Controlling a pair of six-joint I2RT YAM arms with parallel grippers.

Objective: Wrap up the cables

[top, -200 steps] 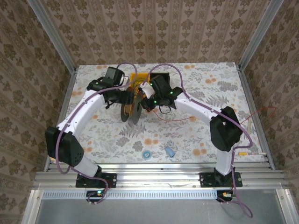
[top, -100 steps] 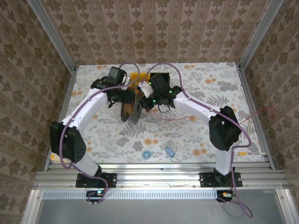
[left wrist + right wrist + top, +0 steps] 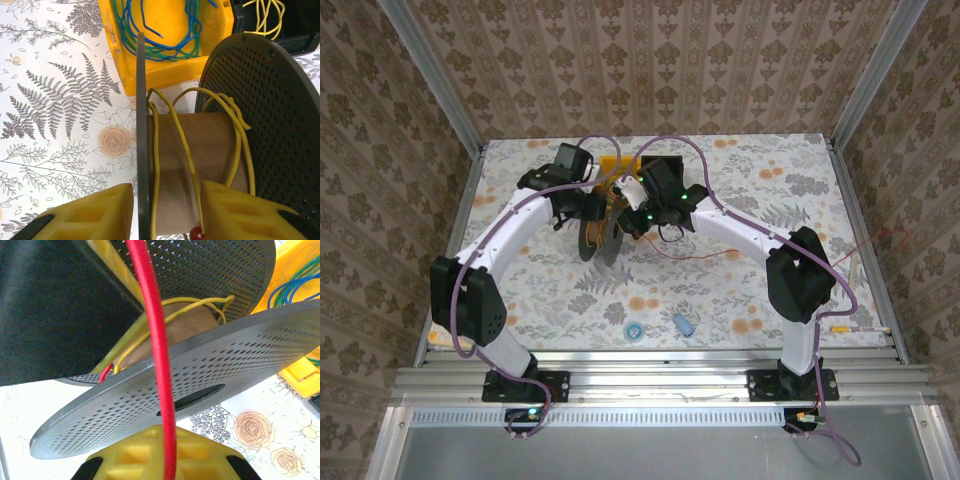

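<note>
One spool [image 3: 598, 238] sits between my two end effectors, with two perforated grey flanges and one cardboard core carrying loose turns of yellow wire [image 3: 180, 135]. My left end effector [image 3: 165, 197] is partly open, its two fingers straddling one flange without clamping it. My right end effector [image 3: 169, 445] is closed on the one red cable [image 3: 150, 315], which crosses a flange and trails right over the counter [image 3: 740, 290]. Two bins stand behind: one yellow [image 3: 165, 67], one black [image 3: 300, 42].
</note>
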